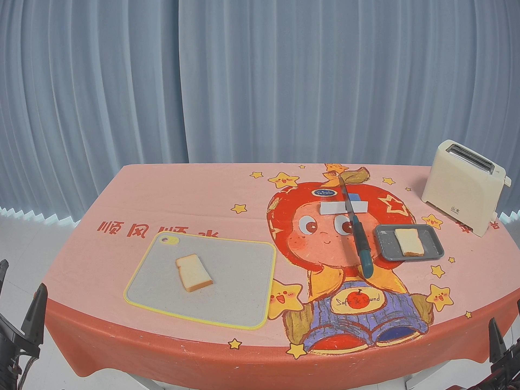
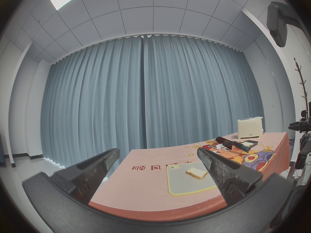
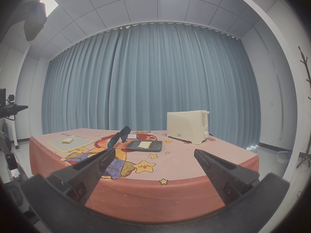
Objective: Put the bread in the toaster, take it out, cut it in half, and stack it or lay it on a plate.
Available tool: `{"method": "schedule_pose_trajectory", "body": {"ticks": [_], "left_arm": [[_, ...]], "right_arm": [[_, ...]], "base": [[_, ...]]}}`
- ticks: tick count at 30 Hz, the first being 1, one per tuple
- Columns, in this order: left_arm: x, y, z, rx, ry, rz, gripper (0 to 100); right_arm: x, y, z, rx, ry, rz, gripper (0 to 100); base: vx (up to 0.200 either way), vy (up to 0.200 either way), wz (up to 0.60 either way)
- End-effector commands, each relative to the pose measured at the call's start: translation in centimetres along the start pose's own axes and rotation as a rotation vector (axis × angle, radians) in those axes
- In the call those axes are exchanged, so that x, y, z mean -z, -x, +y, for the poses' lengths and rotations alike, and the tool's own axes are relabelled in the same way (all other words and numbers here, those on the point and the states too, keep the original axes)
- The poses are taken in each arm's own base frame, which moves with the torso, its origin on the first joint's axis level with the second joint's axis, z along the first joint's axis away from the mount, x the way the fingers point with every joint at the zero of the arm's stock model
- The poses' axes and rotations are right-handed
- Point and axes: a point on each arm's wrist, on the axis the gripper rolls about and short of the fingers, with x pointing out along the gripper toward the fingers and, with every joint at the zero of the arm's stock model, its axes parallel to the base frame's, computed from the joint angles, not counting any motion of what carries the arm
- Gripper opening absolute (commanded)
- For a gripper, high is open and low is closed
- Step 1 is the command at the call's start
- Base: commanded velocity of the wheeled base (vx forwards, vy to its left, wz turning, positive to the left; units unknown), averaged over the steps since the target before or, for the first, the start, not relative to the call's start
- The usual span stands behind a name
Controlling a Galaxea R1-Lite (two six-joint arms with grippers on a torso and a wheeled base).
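Bread (image 1: 194,273) lay flat on cutting board (image 1: 238,293), far from toaster (image 1: 465,186). Probably soft, light, crumbly: pinch gently by crust edges. Left fingers (image 2: 94,169) spread wide, holding nothing; right fingers (image 3: 90,167) too.

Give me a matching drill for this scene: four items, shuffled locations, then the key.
Things:
1. toaster
2. knife
3. left bread slice
4. right bread slice

Places:
a. on the cutting board
b. far right of the table
c. in the grey tray
d. lying across a white block

Pairs: 1-b, 2-d, 3-a, 4-c
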Motion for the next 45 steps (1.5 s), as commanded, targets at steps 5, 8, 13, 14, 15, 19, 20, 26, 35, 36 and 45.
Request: {"method": "schedule_pose_trajectory", "body": {"ticks": [5, 8, 13, 14, 15, 19, 20, 26, 35, 36, 45], "left_arm": [[0.1, -1.2, -0.1, 0.065, 0.017, 0.069, 100], [-0.6, -2.0, 0.0, 0.069, 0.018, 0.076, 100], [-1.2, -3.4, 0.1, 0.079, 0.009, 0.106, 100], [-1.2, -3.5, 0.1, 0.080, 0.003, 0.112, 100], [-1.1, -3.8, 0.1, 0.082, -0.002, 0.124, 100], [-1.7, -4.7, 0.1, 0.084, 0.002, 0.130, 100], [-1.7, -4.7, 0.1, 0.084, 0.002, 0.130, 100], [-3.0, -6.0, 0.3, 0.070, -0.006, 0.106, 100], [-2.8, -8.6, 0.5, 0.059, -0.006, 0.073, 100], [-2.9, -9.0, 0.5, 0.055, -0.008, 0.058, 100], [-2.9, -10.0, 1.2, 0.012, -0.041, 0.124, 100]], "right_arm": [[0.5, 0.0, 0.0, -0.001, 0.000, 0.001, 100], [0.5, 0.0, 0.0, -0.001, 0.000, 0.001, 100], [0.5, 0.0, 0.0, -0.001, 0.000, 0.001, 100], [0.5, 0.0, 0.0, -0.001, 0.000, 0.001, 100], [0.5, 0.0, 0.0, -0.001, 0.000, 0.001, 100], [0.5, 0.0, 0.0, -0.001, 0.000, 0.001, 100], [0.5, 0.0, 0.0, -0.001, 0.000, 0.001, 100], [0.5, 0.0, 0.0, -0.001, 0.000, 0.001, 100], [0.5, 0.0, 0.0, -0.001, 0.000, 0.001, 100], [0.5, 0.0, 0.0, -0.001, 0.000, 0.001, 100], [0.5, 0.0, 0.0, -0.001, 0.000, 0.001, 100]], "base": [[0.000, 0.000, 0.00], [0.000, 0.000, 0.00], [0.000, 0.000, 0.00], [0.000, 0.000, 0.00], [0.000, 0.000, 0.00], [0.000, 0.000, 0.00], [0.000, 0.000, 0.00], [0.000, 0.000, 0.00], [0.000, 0.000, 0.00], [0.000, 0.000, 0.00], [0.000, 0.000, 0.00]]}}
